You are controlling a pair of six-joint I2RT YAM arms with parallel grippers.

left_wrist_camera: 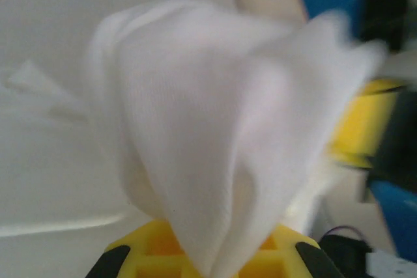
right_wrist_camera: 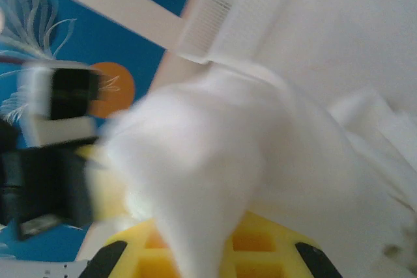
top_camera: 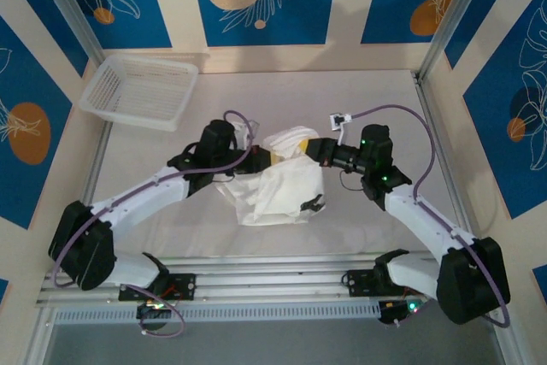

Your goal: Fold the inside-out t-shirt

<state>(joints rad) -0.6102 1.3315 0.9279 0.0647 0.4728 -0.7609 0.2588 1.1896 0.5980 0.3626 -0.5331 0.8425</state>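
Observation:
The white t-shirt [top_camera: 278,184] hangs bunched between the two grippers at the table's middle, its lower part resting crumpled on the table. My left gripper [top_camera: 252,153] is shut on the shirt's left upper edge; in the left wrist view the cloth [left_wrist_camera: 208,154] rises from between the yellow jaws. My right gripper [top_camera: 301,149] is shut on the shirt's right upper edge, and the fabric [right_wrist_camera: 202,187] comes out of its jaws in the right wrist view. The two grippers are close together, facing each other. A dark tag shows at the shirt's lower right in the top external view.
A white plastic mesh basket [top_camera: 141,90] stands at the table's back left corner. Metal frame posts [top_camera: 444,23] and patterned walls border the white table [top_camera: 385,100]. The other gripper's yellow and black body [left_wrist_camera: 378,128] is close on the right in the left wrist view.

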